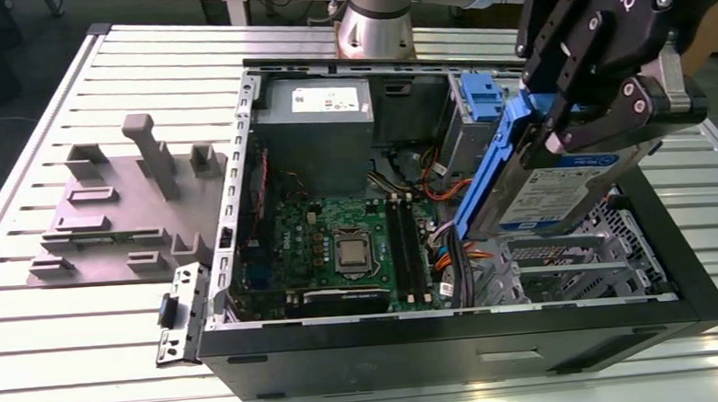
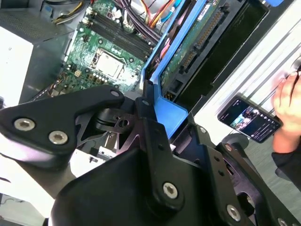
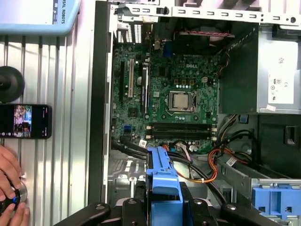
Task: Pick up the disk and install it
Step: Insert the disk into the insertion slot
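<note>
Disk (image 1: 564, 188) of flat silver metal, with a white-and-blue label and a blue plastic rail frame, hangs in the air over the open black computer case (image 1: 465, 338). It is about upright, with its lower end pointing down at the silver metal drive cage (image 1: 572, 265) in the case's corner, on the exterior view's right. It does not touch the cage. I judge that the free lower end points down at the cage opening, while the cables and the green motherboard (image 1: 336, 244) stay clear beside it.

The black gripper (image 1: 582, 116) holds the disk by its upper end. Its jaws are clamped on the two sides of the blue frame, only as far apart as the disk is thick. Both wrist views show this frame (image 3: 162, 174) pinched between the fingers (image 2: 155, 136).
</note>
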Motion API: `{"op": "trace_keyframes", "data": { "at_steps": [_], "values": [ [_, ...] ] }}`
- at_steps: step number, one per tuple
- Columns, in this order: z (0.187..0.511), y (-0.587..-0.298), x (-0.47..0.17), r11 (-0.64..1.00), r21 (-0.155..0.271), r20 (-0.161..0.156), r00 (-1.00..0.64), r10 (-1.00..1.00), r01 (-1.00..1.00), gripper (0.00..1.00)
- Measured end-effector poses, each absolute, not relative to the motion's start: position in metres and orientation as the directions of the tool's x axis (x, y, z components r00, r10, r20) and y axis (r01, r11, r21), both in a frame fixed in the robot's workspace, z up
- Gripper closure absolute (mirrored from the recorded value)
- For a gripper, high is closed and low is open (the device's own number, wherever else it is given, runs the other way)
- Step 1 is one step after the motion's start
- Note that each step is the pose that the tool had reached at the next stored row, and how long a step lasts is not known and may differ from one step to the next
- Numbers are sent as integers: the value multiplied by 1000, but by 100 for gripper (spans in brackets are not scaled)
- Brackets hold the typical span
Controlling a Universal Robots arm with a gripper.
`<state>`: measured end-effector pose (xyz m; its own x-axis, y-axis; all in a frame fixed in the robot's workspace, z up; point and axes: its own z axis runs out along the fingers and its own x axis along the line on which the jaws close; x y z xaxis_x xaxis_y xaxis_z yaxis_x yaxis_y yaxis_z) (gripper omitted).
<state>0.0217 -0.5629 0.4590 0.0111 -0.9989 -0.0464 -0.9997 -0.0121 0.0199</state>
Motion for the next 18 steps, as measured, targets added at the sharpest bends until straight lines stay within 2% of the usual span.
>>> {"op": "trace_keyframes", "data": {
  "at_steps": [18],
  "values": [
    [457,-569,25,-12,20,-46,11,-999,-1000,63]
  ]
}}
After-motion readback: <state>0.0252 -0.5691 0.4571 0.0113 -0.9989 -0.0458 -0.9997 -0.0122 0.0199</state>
